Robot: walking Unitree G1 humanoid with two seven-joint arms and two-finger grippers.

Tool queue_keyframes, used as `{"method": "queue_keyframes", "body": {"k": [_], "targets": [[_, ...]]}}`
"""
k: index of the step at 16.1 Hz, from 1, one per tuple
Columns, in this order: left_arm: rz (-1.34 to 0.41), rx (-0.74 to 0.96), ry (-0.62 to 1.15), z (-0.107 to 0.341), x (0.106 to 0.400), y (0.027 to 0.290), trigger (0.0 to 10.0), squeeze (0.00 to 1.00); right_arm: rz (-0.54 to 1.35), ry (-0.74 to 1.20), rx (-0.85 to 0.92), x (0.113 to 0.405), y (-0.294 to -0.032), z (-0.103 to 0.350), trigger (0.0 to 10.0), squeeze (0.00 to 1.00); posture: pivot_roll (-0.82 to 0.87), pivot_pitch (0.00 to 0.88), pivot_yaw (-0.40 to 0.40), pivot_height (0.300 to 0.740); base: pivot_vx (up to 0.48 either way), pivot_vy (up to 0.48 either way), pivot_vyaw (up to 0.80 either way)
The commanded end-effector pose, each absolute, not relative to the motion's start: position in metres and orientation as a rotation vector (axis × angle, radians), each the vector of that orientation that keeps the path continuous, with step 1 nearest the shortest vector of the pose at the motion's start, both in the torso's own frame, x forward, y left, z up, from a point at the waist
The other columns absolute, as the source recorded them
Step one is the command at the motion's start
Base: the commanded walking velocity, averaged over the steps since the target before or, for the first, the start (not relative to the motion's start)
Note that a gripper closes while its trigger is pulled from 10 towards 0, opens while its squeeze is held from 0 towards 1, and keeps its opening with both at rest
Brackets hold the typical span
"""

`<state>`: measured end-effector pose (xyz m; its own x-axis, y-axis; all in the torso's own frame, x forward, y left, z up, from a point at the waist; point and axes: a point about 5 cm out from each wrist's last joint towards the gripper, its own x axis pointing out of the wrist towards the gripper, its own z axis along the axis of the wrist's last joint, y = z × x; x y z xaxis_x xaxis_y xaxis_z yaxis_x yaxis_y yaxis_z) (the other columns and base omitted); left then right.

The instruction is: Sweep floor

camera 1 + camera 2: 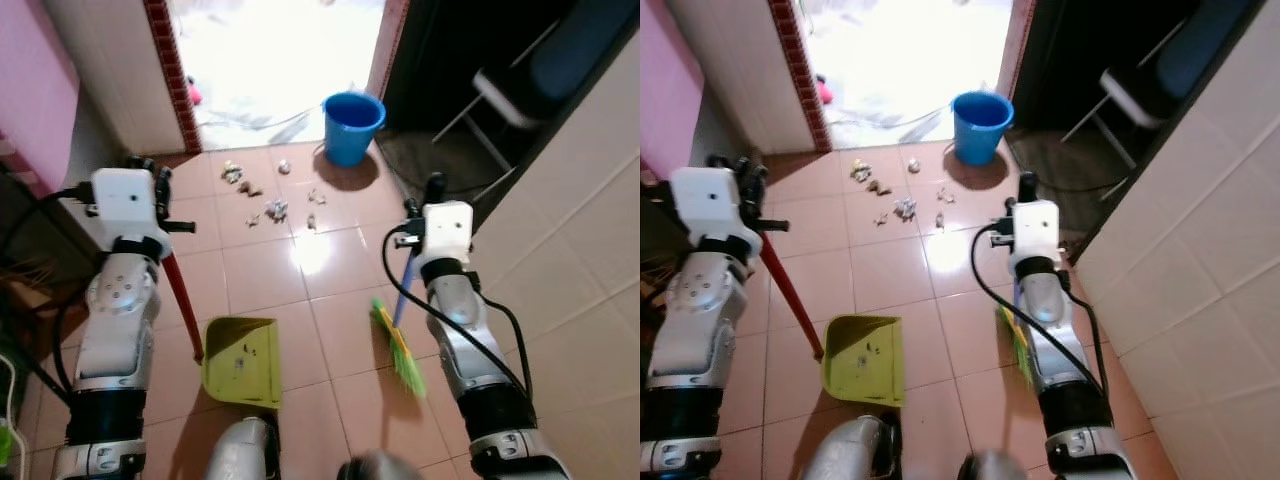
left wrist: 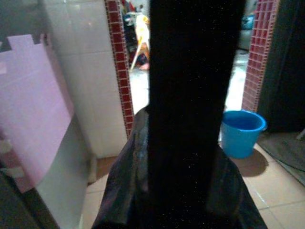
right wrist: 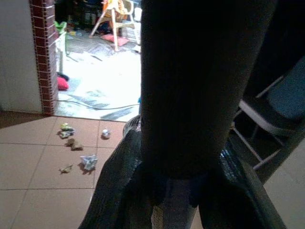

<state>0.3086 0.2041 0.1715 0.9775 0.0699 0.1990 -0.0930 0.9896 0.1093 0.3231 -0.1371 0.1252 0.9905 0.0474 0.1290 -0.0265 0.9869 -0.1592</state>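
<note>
Several crumpled scraps of litter (image 1: 272,208) lie on the orange tiled floor (image 1: 260,270) just before a doorway. My left gripper (image 1: 147,172) is shut on the long red handle (image 1: 183,298) of a yellow-green dustpan (image 1: 242,360), which rests flat on the tiles near my feet. My right gripper (image 1: 434,192) is shut on the blue handle (image 1: 404,292) of a broom, and its green bristles (image 1: 400,352) touch the floor to the right of the dustpan. The scraps (image 3: 88,161) lie well ahead of both tools. In each wrist view the held handle (image 2: 190,95) is a dark bar down the middle.
A blue bucket (image 1: 352,125) stands just beyond the litter at the bright doorway. A folding chair (image 1: 510,90) sits in the dark space at the far right. A tiled wall (image 1: 590,280) runs along my right; a pink panel (image 1: 35,90) and cables are on my left.
</note>
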Motion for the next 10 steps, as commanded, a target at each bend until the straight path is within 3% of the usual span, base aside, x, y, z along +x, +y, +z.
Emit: {"method": "queue_keyframes", "body": {"k": [1, 7, 10], "targets": [[0.053, 0.129, -0.261, 0.1862, 0.3085, 0.1988, 10.0, 0.00, 0.025, -0.176, -0.163, 0.3236, -0.1418, 0.1340, 10.0, 0.00, 0.04, 0.148, -0.041, 0.740, 0.420, 0.000, 0.00], [0.055, 0.128, -0.266, 0.1873, 0.3098, 0.1998, 10.0, 0.00, 0.050, -0.187, -0.176, 0.3252, -0.1368, 0.1357, 10.0, 0.00, 0.04, 0.140, -0.040, 0.740, 0.431, 0.000, 0.00], [0.057, 0.128, -0.266, 0.1880, 0.3111, 0.1995, 10.0, 0.00, 0.079, -0.190, -0.176, 0.3242, -0.1335, 0.1345, 10.0, 0.00, 0.04, 0.138, -0.037, 0.740, 0.442, 0.000, 0.56]]}}
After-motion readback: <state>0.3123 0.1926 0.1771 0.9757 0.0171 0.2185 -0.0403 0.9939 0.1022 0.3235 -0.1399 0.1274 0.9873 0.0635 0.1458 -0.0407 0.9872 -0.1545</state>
